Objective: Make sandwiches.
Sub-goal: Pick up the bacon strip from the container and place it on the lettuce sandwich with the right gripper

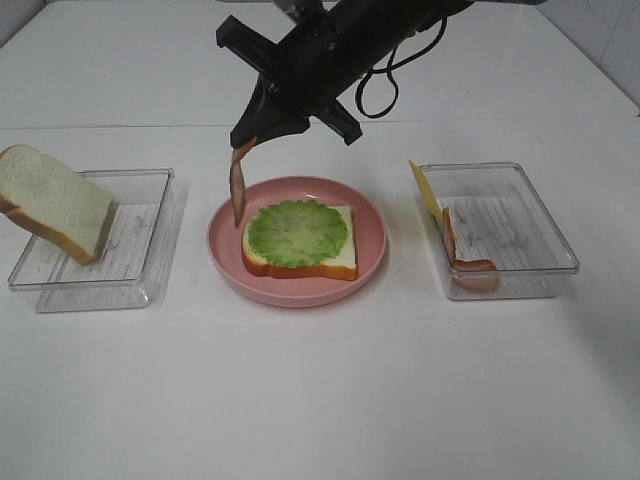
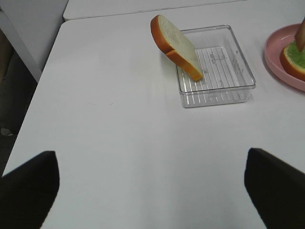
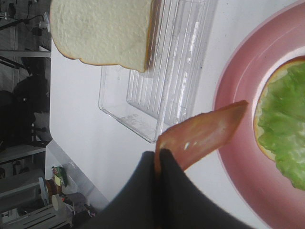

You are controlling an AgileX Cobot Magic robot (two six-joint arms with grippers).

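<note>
Clear plastic formed the left tray (image 1: 150, 185), and one white bread slice (image 1: 55, 203) leaned inside it, tilted against its outer wall. The left gripper (image 2: 152, 191) appeared only in its own wrist view, jaws spread wide and holding nothing, well apart from that tray. At centre, the pink plate (image 1: 225, 250) carried the sandwich base: a bread slice (image 1: 350, 245) lying flat with the round green lettuce leaf (image 1: 298, 233) on top. The right gripper (image 1: 250, 135), reaching across the middle, was clamped on the upper end of the bacon strip (image 1: 239, 185). The strip hung with its long axis nearly upright, lower end just above the plate's left rim and beside the lettuce, not on it. The lettuce therefore lay to the right of the claw in the high view. The likely next move would be a short shift that way, then laying the strip flat. The right tray (image 1: 560, 245) held the yellow cheese slice (image 1: 425, 190), propped on its left wall, and a reddish-brown piece (image 1: 465, 262).
</note>
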